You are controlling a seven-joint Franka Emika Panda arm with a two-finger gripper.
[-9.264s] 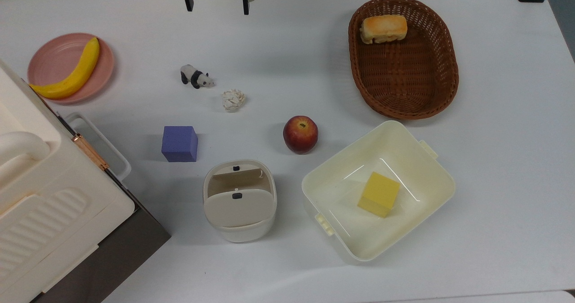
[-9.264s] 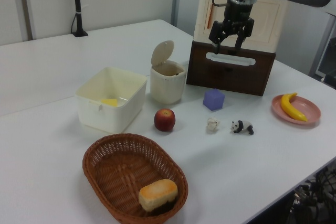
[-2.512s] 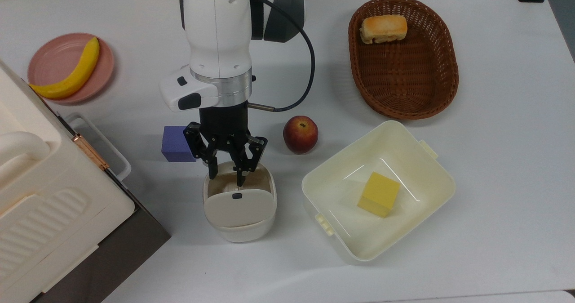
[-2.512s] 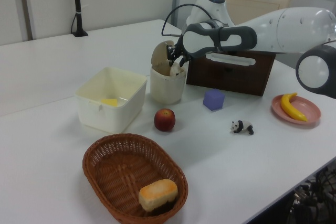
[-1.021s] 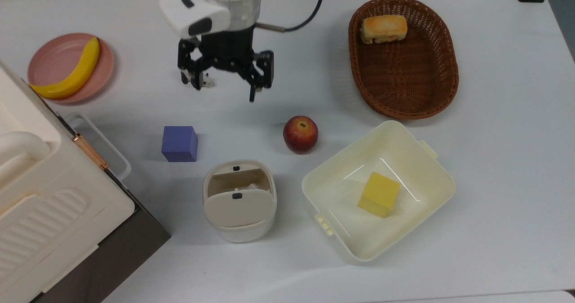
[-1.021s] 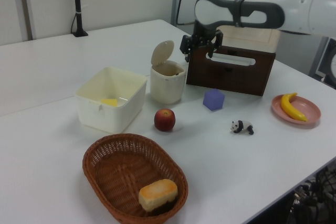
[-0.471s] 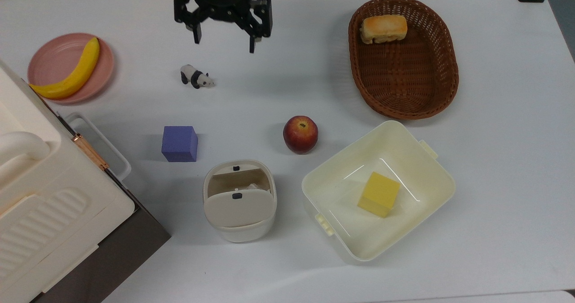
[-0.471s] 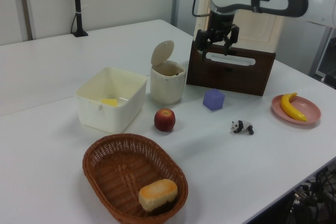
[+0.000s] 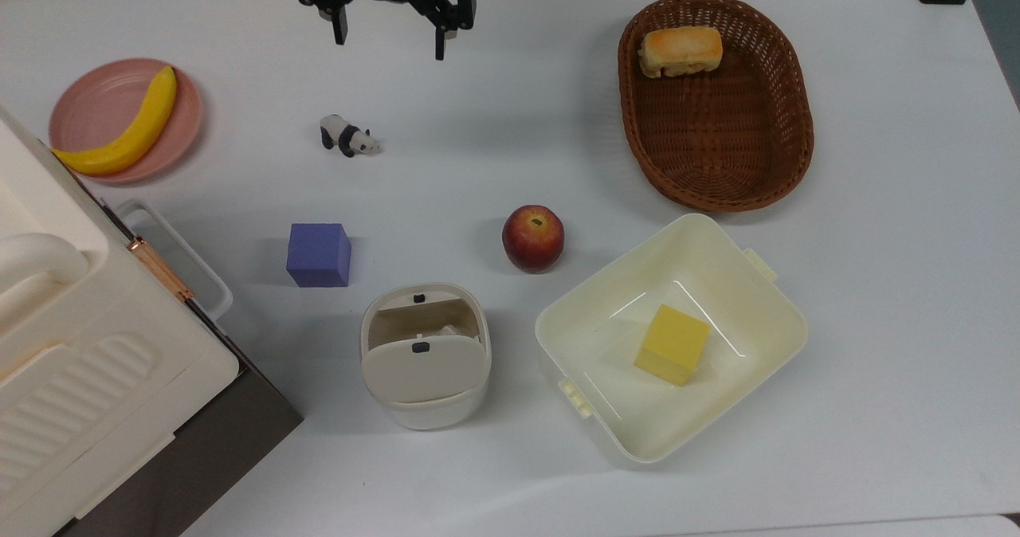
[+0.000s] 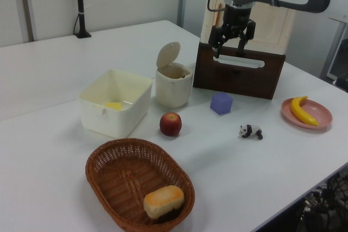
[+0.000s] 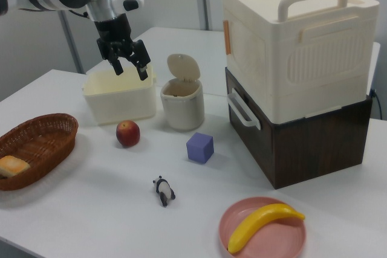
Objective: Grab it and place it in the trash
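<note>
The trash (image 9: pixel 426 416) is a small cream bin with its flap lid tipped up, near the front middle of the table; I also see the bin (image 10: pixel 174 92) in the left view and the bin (image 11: pixel 182 113) in the right view. A bit of crumpled off-white paper (image 9: pixel 445 331) shows inside its opening. My gripper (image 9: pixel 390 43) hangs open and empty at the top view's upper edge, well above the table and far from the bin. In the left view the gripper (image 10: pixel 227 51) is in front of the big box; in the right view the gripper (image 11: pixel 131 72) hangs above the square tub.
A panda figurine (image 9: pixel 348 135), a purple cube (image 9: pixel 319 254) and an apple (image 9: pixel 532 237) stand between gripper and bin. A square cream tub (image 9: pixel 558 322) holds a yellow block (image 9: pixel 673 343). A wicker basket (image 9: pixel 797 146) holds bread. A pink plate (image 9: pixel 88 99) carries a banana. A big cream box (image 9: pixel 72 362) stands at the top view's left.
The gripper, still open, has drawn back from above the panda toward the top view's upper edge. The paper that lay on the table at first now lies in the bin.
</note>
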